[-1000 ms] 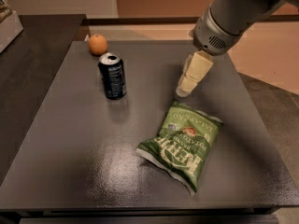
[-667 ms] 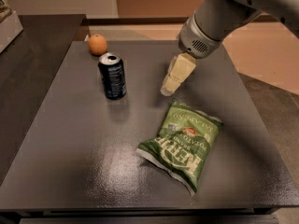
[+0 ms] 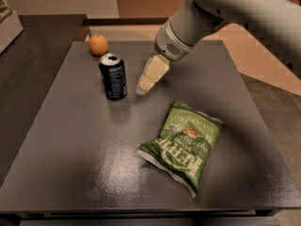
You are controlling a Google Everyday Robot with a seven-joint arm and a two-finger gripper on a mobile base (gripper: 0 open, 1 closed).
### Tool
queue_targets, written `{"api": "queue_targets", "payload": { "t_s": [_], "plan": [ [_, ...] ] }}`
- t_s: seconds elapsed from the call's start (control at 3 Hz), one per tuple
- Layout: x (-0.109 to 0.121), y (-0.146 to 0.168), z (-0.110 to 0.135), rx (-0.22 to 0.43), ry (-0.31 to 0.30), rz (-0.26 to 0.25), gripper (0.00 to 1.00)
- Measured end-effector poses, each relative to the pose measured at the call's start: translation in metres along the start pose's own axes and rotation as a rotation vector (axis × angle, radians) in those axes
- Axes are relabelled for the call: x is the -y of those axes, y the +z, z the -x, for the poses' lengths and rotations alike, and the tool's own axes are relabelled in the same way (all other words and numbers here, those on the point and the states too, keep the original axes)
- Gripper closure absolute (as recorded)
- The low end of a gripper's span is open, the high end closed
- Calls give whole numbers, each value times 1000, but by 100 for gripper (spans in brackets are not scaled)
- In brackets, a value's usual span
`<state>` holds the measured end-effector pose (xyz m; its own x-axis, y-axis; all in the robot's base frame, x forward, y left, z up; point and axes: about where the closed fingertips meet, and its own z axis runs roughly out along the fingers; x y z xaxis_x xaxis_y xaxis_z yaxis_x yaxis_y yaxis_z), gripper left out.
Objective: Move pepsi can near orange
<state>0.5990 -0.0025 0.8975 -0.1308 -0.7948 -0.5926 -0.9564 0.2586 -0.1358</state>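
Observation:
The pepsi can (image 3: 113, 76), dark with a silver top, stands upright on the dark grey table (image 3: 84, 140), left of centre. The orange (image 3: 98, 44) sits behind it near the table's far left edge, a short gap away. My gripper (image 3: 142, 88), with pale cream fingers, hangs from the white arm just right of the can, a small gap from it, its tips well above the table. It holds nothing.
A green chip bag (image 3: 184, 143) lies flat on the table at the front right. A darker counter (image 3: 33, 60) runs along the left side. A light box edge (image 3: 8, 22) shows at the far left.
My gripper and arm have moved left across the table, from right of centre to just beside the can. The can, orange and chip bag have not moved.

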Motion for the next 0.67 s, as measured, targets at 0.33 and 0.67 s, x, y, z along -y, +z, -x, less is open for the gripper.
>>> {"api": "queue_targets", "payload": {
  "t_s": [0.33, 0.67],
  "plan": [
    [-11, 20, 23, 45, -30, 54, 0],
    [-24, 37, 42, 76, -65, 108, 0]
  ]
}}
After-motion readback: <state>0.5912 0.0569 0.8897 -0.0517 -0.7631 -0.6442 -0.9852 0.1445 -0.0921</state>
